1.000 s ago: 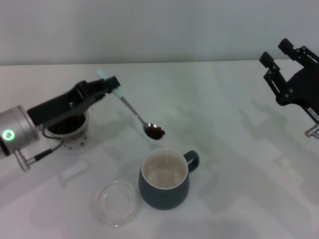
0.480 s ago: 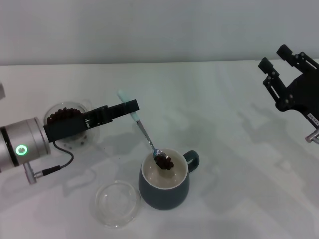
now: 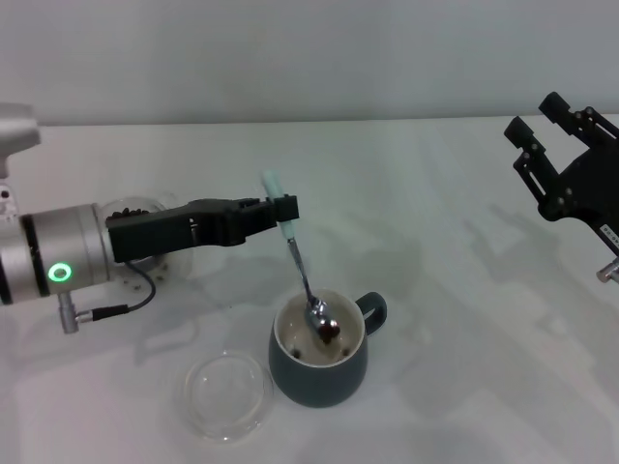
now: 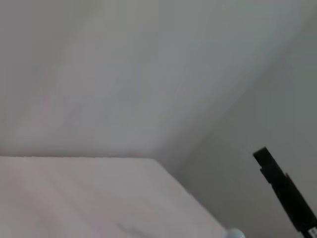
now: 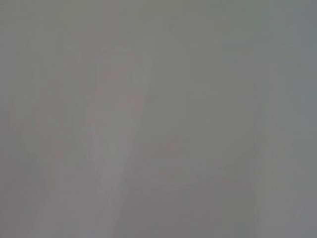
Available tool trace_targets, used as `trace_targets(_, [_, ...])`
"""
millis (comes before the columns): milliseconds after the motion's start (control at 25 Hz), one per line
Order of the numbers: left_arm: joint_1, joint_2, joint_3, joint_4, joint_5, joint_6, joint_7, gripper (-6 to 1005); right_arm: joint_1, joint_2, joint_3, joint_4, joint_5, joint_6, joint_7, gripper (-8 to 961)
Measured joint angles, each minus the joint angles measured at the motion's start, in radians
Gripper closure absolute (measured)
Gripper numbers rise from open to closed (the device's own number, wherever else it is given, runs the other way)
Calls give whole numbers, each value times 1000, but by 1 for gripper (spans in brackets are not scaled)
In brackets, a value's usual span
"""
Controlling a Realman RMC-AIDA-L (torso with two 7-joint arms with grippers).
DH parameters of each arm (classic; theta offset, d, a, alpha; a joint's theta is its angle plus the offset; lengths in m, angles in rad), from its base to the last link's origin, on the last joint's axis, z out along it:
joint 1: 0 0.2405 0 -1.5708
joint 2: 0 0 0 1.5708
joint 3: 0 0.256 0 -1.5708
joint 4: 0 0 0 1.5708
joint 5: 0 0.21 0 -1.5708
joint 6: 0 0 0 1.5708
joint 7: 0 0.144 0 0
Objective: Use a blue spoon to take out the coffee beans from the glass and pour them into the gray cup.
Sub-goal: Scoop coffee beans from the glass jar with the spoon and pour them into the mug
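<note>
Nearest, a shallow clear dish (image 3: 226, 393) lies on the white table (image 3: 435, 367), just left of the gray cup (image 3: 319, 360). The blue spoon (image 3: 298, 266) tilts steeply into the cup, its bowl inside with coffee beans (image 3: 329, 332) on it and a few on the cup's bottom. The left gripper (image 3: 280, 213) pinches the spoon's pale handle. Behind the left arm stands the glass (image 3: 145, 242), partly hidden. Far right, the right gripper (image 3: 544, 121) hangs with fingers spread.
</note>
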Motion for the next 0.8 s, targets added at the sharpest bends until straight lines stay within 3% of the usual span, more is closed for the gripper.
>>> trace_targets(440, [-32,-2,-3,55,80,-38,-1,873,9,0,6,4,2,9,0,507])
trace_targets(680, [-21,-2,-12,87,64,-27,-13,872,10,0,7,-1,2,11,0,507])
trace_targets(800, [2,3,-14,91,-5,-1,-23,872,11,0,15,-4,4,11,0,507])
